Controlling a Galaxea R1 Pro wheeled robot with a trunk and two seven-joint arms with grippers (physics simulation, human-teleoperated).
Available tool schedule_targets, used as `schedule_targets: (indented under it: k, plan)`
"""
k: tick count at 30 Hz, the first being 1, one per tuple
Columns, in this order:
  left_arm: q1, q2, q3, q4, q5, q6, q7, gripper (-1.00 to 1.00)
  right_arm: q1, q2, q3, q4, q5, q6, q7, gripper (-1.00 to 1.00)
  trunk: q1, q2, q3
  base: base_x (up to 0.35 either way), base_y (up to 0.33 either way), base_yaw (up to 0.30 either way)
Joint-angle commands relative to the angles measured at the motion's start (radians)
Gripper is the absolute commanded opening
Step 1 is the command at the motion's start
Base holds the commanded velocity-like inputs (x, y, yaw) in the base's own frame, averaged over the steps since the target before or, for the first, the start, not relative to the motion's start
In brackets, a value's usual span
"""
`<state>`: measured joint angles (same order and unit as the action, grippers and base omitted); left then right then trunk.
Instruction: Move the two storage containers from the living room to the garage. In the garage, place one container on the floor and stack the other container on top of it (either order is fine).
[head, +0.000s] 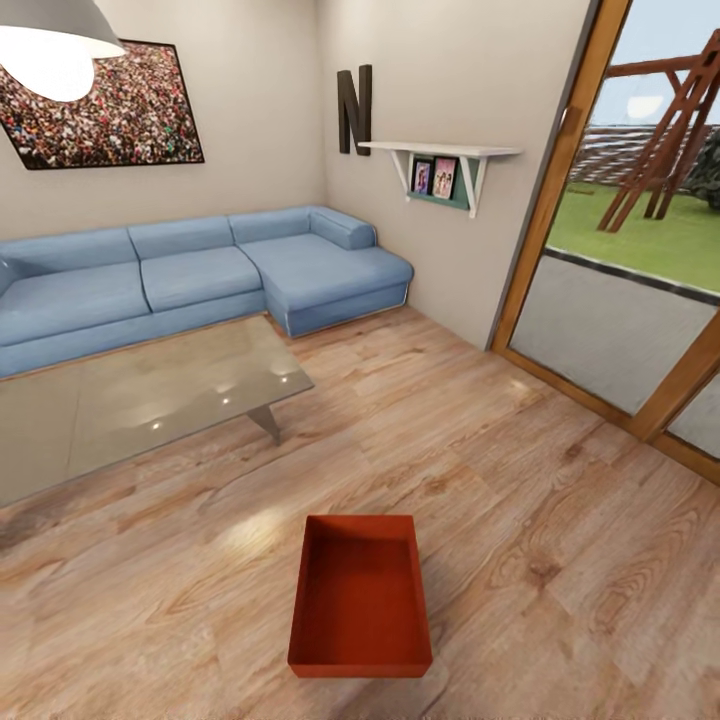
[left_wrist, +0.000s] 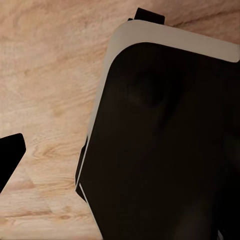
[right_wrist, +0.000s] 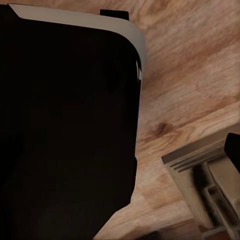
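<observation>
Big black robot body panel (right_wrist: 65, 130) with a pale grey edge takes up most of the shot, sitting over light wood-plank flooring (right_wrist: 190, 75). Off in one corner there's a beige ridged piece (right_wrist: 210, 185), can't tell what it is.

You see a red-orange storage container (head: 360, 598) on light brown wood-plank flooring (head: 520, 480), and a blue sofa (head: 190, 275) by beige walls (head: 250, 100).

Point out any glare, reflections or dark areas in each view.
Head view: bright spots reflect on the glass coffee table, a sheen lies on the wood-plank floor beside the red-orange open bin. Both wrist views: large unlit black robot body hides detail.
</observation>
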<state>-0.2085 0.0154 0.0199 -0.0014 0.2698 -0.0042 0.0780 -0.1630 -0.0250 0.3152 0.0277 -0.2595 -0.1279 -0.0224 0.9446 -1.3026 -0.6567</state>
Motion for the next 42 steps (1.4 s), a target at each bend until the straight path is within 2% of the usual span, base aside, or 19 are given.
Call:
schedule_targets:
  k: [1, 42]
  plan:
    - [0.000, 0.000, 0.002, 0.000, 0.003, 0.000, 0.002, 1.00, -0.001, 0.000, 0.008, 0.003, -0.008, -0.006, -0.001, 1.00, 0.000, 0.000, -0.002, 0.000, 0.000, 0.000]
    - [0.000, 0.000, 0.002, 0.000, 0.003, 0.000, 0.002, 1.00, -0.001, -0.001, 0.009, 0.003, -0.007, -0.006, -0.001, 1.00, 0.000, 0.000, -0.067, 0.000, 0.000, 0.000]
